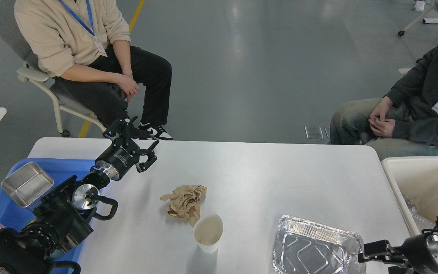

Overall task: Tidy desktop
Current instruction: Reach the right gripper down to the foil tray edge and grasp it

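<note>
One foil tray [316, 249] sits at the lower edge of the frame on the white bench [261, 175], which fills the middle of the frame. At the left, one blue tray [4, 205] holds one steel tin [27, 183]. The left hand [133, 142] hangs open and empty above the bench. At center lie one crumpled brown paper [184, 199] and one paper cup [208, 233]. At lower right, I cannot tell the right hand's [369, 253] state; one cream bin [428, 186] stands beside the bench.
</note>
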{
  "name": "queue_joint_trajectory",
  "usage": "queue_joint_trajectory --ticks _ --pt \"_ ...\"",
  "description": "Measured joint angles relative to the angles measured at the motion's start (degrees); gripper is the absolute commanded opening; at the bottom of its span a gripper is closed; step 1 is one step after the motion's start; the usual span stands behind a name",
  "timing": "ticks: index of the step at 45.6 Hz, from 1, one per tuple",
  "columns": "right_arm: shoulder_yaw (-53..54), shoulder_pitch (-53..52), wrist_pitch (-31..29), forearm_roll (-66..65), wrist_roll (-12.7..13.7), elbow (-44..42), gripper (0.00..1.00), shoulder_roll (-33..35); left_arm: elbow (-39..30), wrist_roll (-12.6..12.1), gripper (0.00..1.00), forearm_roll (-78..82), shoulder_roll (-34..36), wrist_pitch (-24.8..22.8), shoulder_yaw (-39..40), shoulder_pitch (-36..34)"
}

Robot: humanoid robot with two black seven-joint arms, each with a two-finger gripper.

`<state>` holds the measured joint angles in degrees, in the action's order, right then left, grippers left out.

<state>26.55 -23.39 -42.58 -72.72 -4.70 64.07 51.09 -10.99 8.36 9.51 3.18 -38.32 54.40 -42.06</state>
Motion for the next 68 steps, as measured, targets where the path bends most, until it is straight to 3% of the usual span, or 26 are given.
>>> queue_joint_trajectory --ticks 7,12,15,18,24,27,29,52,68 --pt "-0.01 0.95 1.88 -0.01 -0.09 0.07 0.97 -0.92 0.0 0.0 0.97 0.01 0.24 0.0 0.0 0.1" --pt "-0.01 1.89 3.26 -0.04 -0.23 0.09 0.86 -1.82 0.0 0.0 0.97 0.07 0.26 0.0 0.0 0.13" --pt "-0.01 2.46 4.17 -0.12 -0.56 0.06 0.74 -2.18 0.0 0.0 0.97 0.07 0.31 0.0 0.0 0.23" --pt "-0.01 2.63 4.44 -0.16 -0.69 -0.05 0.51 -2.46 0.0 0.0 0.97 0.07 0.32 0.0 0.0 0.35" --pt "-0.01 2.73 5.29 -0.33 -0.9 -0.83 0.16 -3.28 0.0 0.0 0.97 0.07 0.34 0.0 0.0 0.4" --pt "-0.01 2.73 5.59 -0.55 -1.11 -0.99 0.12 -3.65 0.0 0.0 0.97 0.07 0.34 0.0 0.0 0.4" --pt "-0.01 2.74 5.68 -0.71 -1.18 -1.03 0.0 -3.92 0.0 0.0 0.97 0.07 0.34 0.0 0.0 0.4" --pt "0.07 1.17 4.75 -0.11 -1.13 -0.11 0.0 -4.9 0.01 0.0 0.97 0.06 0.26 0.53 -0.09 0.32" --pt "3.32 -5.79 -4.55 5.85 1.01 7.11 0.0 4.26 0.01 0.0 0.97 0.01 0.24 0.53 -0.07 0.17"
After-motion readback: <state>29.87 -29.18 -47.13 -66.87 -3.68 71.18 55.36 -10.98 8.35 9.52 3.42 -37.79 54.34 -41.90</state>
